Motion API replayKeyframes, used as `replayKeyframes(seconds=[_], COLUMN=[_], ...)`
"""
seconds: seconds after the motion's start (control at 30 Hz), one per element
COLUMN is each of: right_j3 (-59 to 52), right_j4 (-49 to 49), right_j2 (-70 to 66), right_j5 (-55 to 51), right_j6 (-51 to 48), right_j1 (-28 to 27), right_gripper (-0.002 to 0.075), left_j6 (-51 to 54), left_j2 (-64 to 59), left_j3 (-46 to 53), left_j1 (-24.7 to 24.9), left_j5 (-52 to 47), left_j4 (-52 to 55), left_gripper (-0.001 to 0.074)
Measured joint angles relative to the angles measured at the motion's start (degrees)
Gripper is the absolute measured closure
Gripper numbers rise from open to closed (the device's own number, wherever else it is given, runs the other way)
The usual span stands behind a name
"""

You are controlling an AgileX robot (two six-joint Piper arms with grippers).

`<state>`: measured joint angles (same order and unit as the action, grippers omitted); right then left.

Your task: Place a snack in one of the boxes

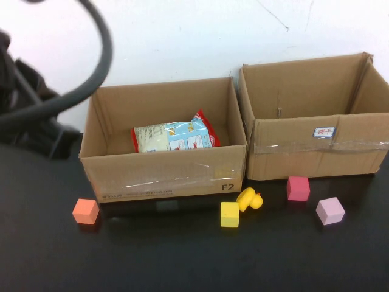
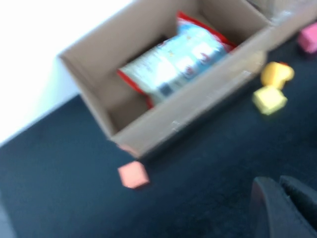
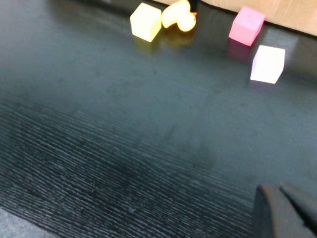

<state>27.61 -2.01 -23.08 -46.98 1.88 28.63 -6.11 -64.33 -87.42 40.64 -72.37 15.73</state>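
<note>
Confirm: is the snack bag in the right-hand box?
No, the snack bag lies in the left box; the right box looks empty.

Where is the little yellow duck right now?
In the high view, the yellow duck sits on the black table right of centre, just in front of the left box, touching the yellow cube.
</note>
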Motion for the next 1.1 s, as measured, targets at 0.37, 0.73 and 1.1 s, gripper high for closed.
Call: replayKeyframes(seconds=[0.37,0.73,1.1], right_j3=[0.0,0.0,0.0], right_j4=[0.41,0.41,0.41], right_j2=[0.0,0.0,0.0], right_j5=[-0.09,-0.09,-0.09], right_j6=[0.0,0.0,0.0], right_j1=[0.0,0.0,0.0], right_gripper=[0.0724,0.0724,0.0725], left_j6=[-0.03,1.41,1.41], left_j2=[0.23,17.11,46.04], left_j3=[0.46,11.7,62.17], left_j1=[0.0,-15.27,-31.45], left_j5=[-0.33,18.68,50.14], left_j4=[-3.18,-13.69,-20.47], left_gripper=[0.0735,0.0735,0.0736])
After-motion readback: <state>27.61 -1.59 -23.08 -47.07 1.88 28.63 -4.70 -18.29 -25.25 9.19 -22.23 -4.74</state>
